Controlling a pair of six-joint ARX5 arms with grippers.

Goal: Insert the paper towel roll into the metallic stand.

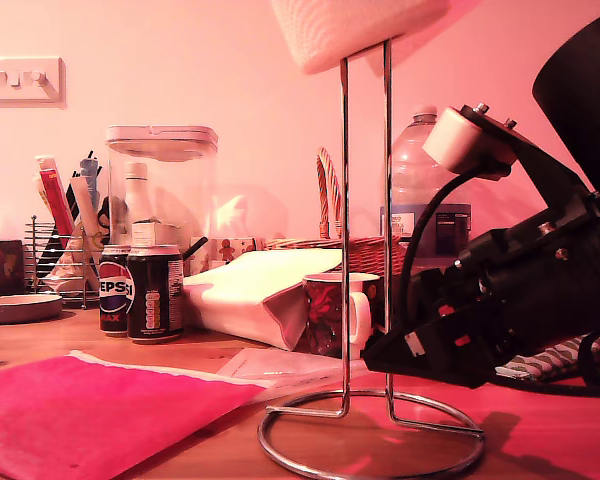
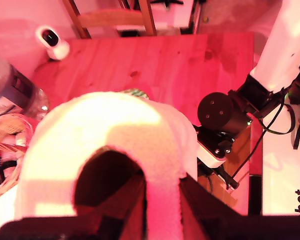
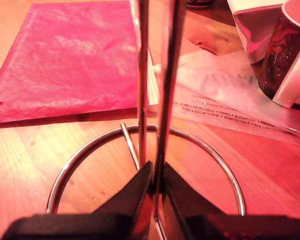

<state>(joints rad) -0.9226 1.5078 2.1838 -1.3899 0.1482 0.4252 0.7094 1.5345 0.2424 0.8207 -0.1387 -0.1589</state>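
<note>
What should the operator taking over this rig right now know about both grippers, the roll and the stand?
My first gripper: shut on the paper towel roll, held high over the table.
My second gripper: shut on one rod of the metallic stand, low down near its ring base, which rests on the table.
Done: roll lifted; in the exterior view its lower end has reached the top of the upright loop.
Left: slide the roll down the upright to the base, then release both.

Two soda cans (image 1: 140, 293), one mug (image 1: 335, 313), one water bottle (image 1: 425, 185).
</note>
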